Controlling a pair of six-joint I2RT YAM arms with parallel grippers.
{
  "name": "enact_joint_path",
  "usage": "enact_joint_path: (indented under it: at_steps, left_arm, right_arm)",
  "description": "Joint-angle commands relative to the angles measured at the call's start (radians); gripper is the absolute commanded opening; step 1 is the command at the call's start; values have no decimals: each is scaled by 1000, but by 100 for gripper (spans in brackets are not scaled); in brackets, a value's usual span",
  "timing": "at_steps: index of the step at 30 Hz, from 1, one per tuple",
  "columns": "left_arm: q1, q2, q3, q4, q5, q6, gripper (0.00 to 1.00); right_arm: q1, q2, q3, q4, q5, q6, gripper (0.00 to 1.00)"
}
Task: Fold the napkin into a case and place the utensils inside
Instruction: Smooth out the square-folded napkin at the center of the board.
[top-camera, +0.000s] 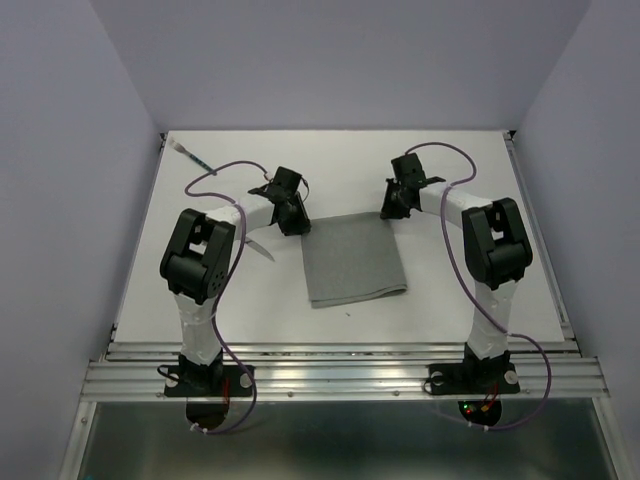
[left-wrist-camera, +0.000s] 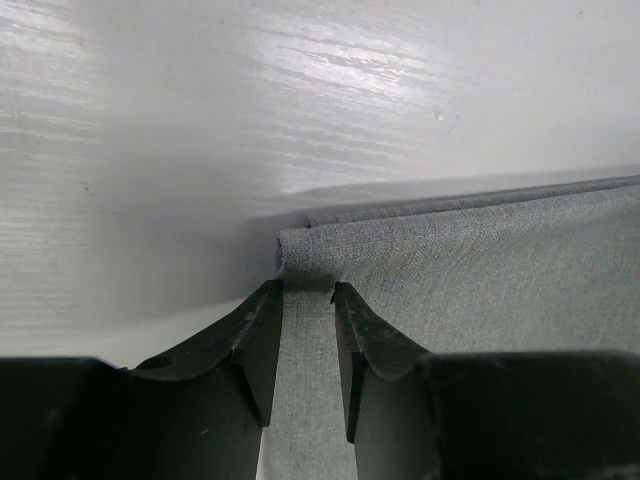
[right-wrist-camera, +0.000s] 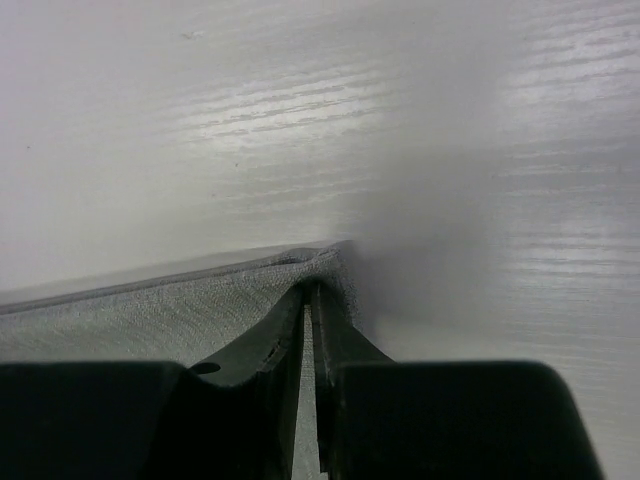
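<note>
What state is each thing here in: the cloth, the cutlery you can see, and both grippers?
napkin: lying flat on the table, doubled at its far edge, not yet a case.
left gripper: part open at the napkin's far left corner.
right gripper: shut on the napkin's far right corner.
utensil: lying loose near the table's far left corner, apart from the napkin.

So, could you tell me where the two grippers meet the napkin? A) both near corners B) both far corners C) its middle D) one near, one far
B: the top view shows the left gripper and right gripper at the two far corners of the napkin, and both wrist views show cloth between the jaws.
</note>
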Motion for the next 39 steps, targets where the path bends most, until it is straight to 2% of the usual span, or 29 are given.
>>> enact_joint_path:
  at_steps: [1,16,23,28,32,39]
  left_arm:
    - [2,14,41,5,-4,29,39]
    - [17,73,104,-23,-7,53,38]
    - [19,1,104,-58,-61,64,38]
    - [17,-73,94,-57,-61,61,38]
    - [5,-98,74,-49,-61,44,38]
    - [-10,-44,72,-7,-16,40,38]
  right_arm:
    - [0,6,18,-43,44,-4,13]
    - [0,-70,-109,0,53,53,14]
    - [0,-106,-88,-10,59,37,15]
    - [0,-197,-83,-7,34,30,20]
    - [0,-318,-185,14,-28,37,23]
    - [103,-539,-449,37,-41,91,24]
